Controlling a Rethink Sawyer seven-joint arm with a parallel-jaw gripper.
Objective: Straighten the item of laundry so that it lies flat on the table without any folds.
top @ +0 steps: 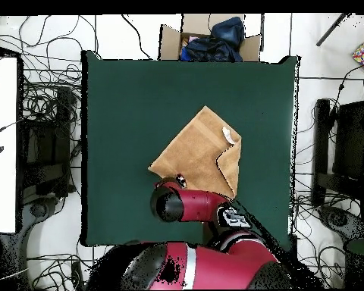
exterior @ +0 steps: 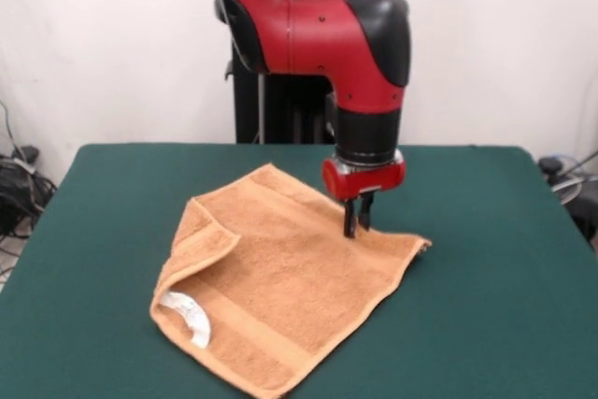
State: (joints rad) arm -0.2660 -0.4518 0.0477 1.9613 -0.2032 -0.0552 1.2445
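The orange-tan towel lies on the green table, mostly spread out. Its left corner is folded over onto itself, and a white tag shows at the near left. My gripper points straight down at the towel's far right part, near the edge. Its fingers stand close together with their tips on the cloth, which is not lifted. In the overhead view the towel lies as a diamond on the table, with the tag and the fold at its right. The gripper sits at its lower left edge.
A cardboard box with dark blue cloth stands beyond the table's top edge in the overhead view. Cables and black stands lie on the floor at both sides. A white desk is at the left. The robot's pedestal stands behind the table.
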